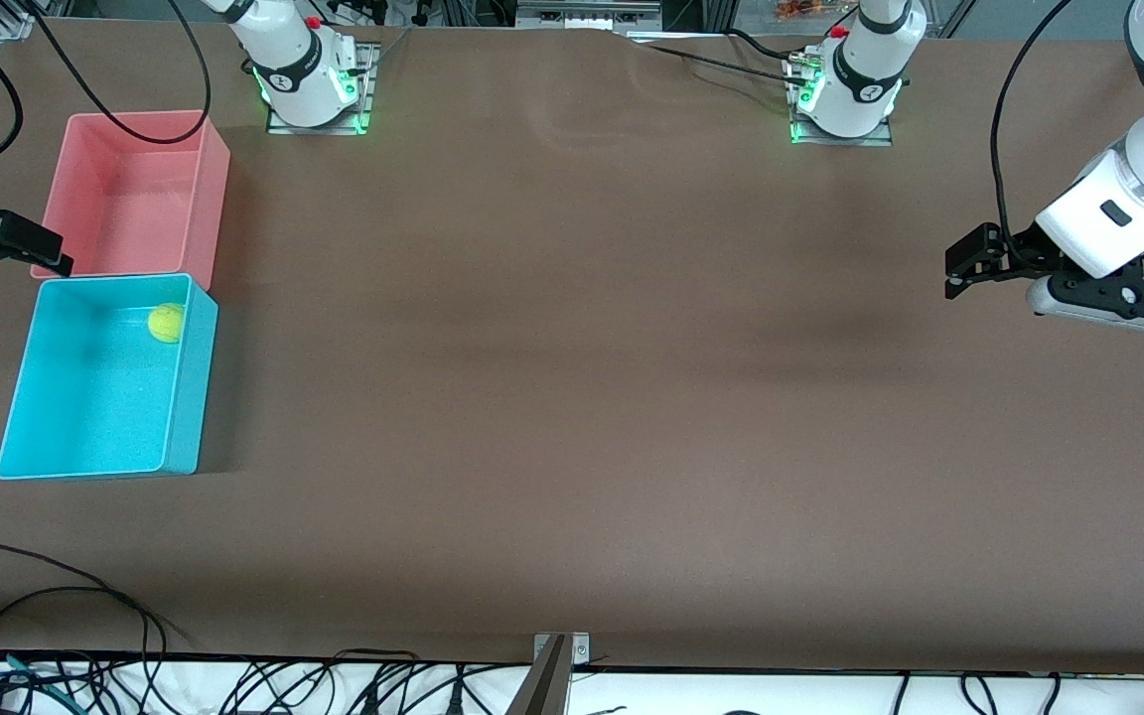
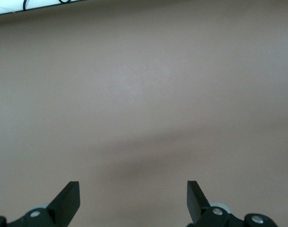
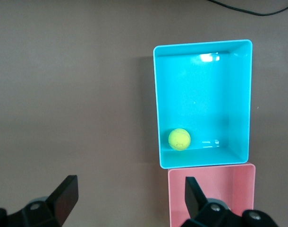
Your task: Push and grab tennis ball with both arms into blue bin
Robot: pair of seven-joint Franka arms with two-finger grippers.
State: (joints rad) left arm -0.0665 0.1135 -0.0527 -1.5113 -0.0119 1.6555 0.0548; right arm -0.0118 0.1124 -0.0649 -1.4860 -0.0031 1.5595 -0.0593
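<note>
The tennis ball (image 1: 166, 322) lies inside the blue bin (image 1: 190, 397), in the corner next to the pink bin. The right wrist view also shows the ball (image 3: 179, 139) on the floor of the blue bin (image 3: 156, 104). My right gripper (image 1: 54, 256) hangs open and empty in the air by the pink bin's outer wall, at the right arm's end of the table; in its own view the right gripper (image 3: 130, 187) holds nothing. My left gripper (image 1: 959, 266) is open and empty above bare table at the left arm's end. The left wrist view shows only the left gripper (image 2: 133, 189) over brown table.
An empty pink bin (image 1: 205, 199) stands against the blue bin, farther from the front camera; it also shows in the right wrist view (image 3: 210, 198). Black cables (image 1: 85, 596) and a metal bracket (image 1: 557, 660) lie along the table's near edge.
</note>
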